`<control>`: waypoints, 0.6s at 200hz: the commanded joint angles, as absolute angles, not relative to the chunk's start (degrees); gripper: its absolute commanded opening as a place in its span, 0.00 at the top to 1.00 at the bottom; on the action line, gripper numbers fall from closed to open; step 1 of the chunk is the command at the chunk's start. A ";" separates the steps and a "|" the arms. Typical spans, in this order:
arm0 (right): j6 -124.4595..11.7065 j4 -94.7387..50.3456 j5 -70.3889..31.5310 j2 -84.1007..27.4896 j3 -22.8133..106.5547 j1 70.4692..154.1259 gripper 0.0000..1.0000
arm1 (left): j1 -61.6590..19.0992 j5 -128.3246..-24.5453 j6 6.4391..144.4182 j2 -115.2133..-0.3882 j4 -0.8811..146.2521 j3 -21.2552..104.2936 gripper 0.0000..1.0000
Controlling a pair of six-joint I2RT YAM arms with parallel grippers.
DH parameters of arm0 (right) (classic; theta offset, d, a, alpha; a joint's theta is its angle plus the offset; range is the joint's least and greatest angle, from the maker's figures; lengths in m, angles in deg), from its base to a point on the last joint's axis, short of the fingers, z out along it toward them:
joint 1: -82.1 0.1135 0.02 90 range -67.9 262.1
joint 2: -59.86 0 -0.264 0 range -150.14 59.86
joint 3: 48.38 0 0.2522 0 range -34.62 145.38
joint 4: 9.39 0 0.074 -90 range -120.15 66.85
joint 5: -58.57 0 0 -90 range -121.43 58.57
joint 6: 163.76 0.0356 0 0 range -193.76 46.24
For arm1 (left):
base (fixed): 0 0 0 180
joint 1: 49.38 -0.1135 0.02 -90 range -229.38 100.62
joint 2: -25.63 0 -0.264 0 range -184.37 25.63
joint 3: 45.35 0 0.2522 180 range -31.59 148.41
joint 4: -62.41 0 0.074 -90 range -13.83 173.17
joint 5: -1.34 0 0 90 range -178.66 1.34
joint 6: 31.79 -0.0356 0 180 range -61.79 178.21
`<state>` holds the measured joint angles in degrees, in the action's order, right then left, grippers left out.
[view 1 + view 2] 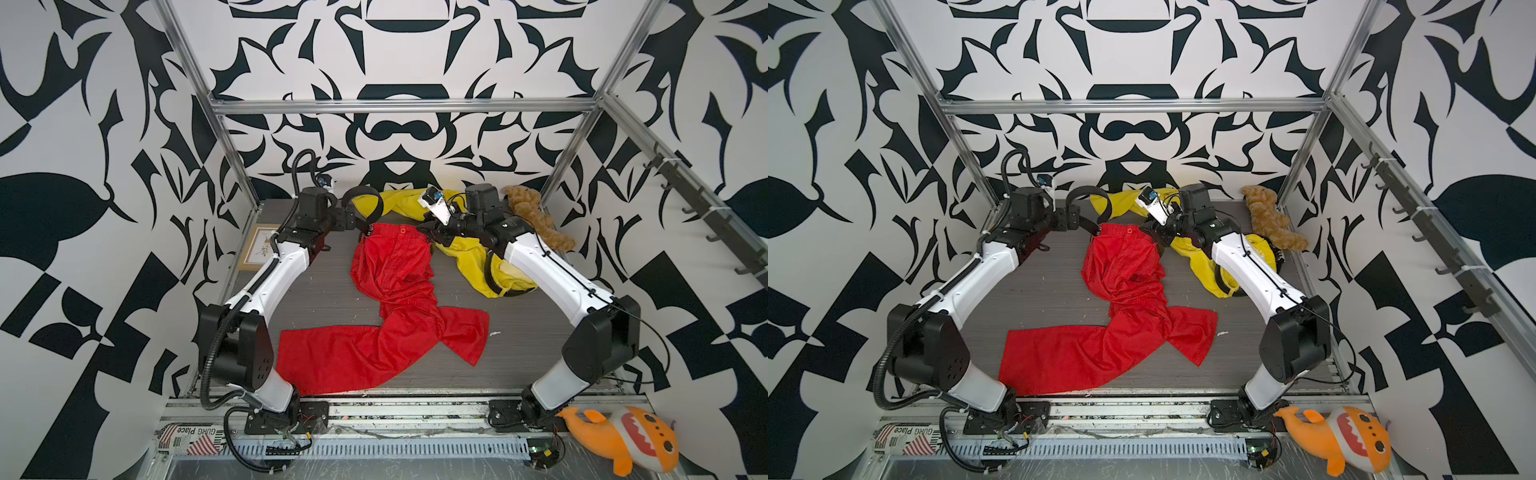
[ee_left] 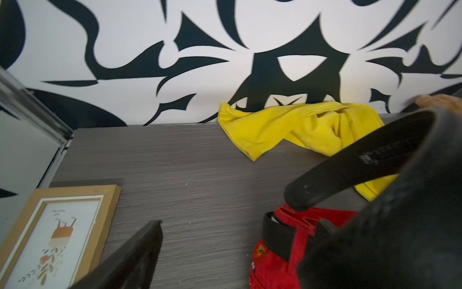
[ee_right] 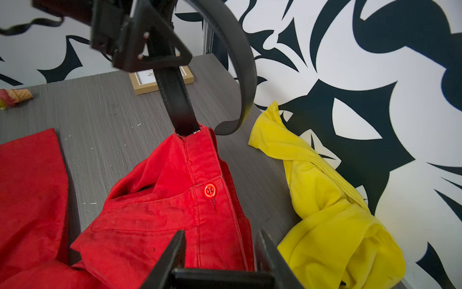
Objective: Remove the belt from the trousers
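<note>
A black belt (image 1: 380,205) loops up from the waistband corner of the red trousers (image 1: 390,274), the rest hidden in fabric. The left gripper (image 1: 353,220) beside that corner has its fingers spread, belt between them. The right gripper (image 3: 221,235) pinches the waistband; its arm half-covers yellow trousers (image 1: 469,253) behind the red pair, a teddy (image 1: 528,203) beyond.

Only one text reads — "GURG Place", upside down on the striped printed packet (image 1: 189,438).
</note>
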<state>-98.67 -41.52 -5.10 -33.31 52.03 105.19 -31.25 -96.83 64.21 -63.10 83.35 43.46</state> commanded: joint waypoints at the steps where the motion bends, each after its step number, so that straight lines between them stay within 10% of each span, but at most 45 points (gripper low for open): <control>1: -95.01 -39.75 -7.85 -32.81 57.38 104.86 1.00 | -26.30 -100.28 61.37 -56.09 86.45 40.63 0.01; 105: -90.12 -39.50 -8.00 -32.96 59.40 105.91 1.00 | -11.60 -84.74 71.05 -64.31 67.33 32.11 0.00; 120: -89.57 -39.56 -8.08 -32.53 59.60 106.00 1.00 | -11.56 -82.24 72.63 -69.06 64.21 32.60 0.16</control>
<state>-91.72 -42.92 -8.23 -35.38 55.88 105.58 -11.71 -88.78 68.38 -63.21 71.46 31.22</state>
